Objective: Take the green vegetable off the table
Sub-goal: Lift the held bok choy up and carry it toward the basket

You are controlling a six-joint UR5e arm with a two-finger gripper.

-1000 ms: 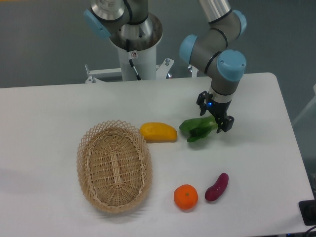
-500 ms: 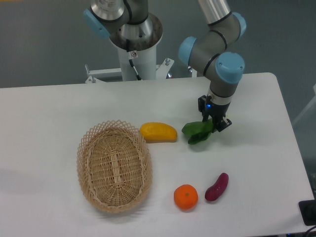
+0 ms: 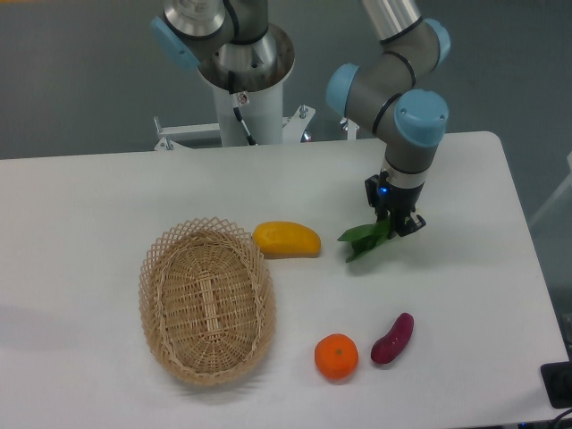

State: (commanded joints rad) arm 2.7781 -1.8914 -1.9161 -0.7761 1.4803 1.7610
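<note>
On the table [image 3: 107, 188] we see a basket [image 3: 206, 298] at our right, then a mango [image 3: 286, 239], an orange [image 3: 336, 356] and an eggplant [image 3: 392, 338], all untouched. Our gripper [image 3: 393, 223] is clamped on the vegetable [image 3: 365, 239] at its stalk end, the leaves hanging out to our right. We judge the grasp made and the lift begun; whether the leaf tips have cleared the surface we cannot tell.

Grey floor [image 3: 80, 80] lies behind, evenly lit; a white metal frame [image 3: 192, 134] stands on it.
</note>
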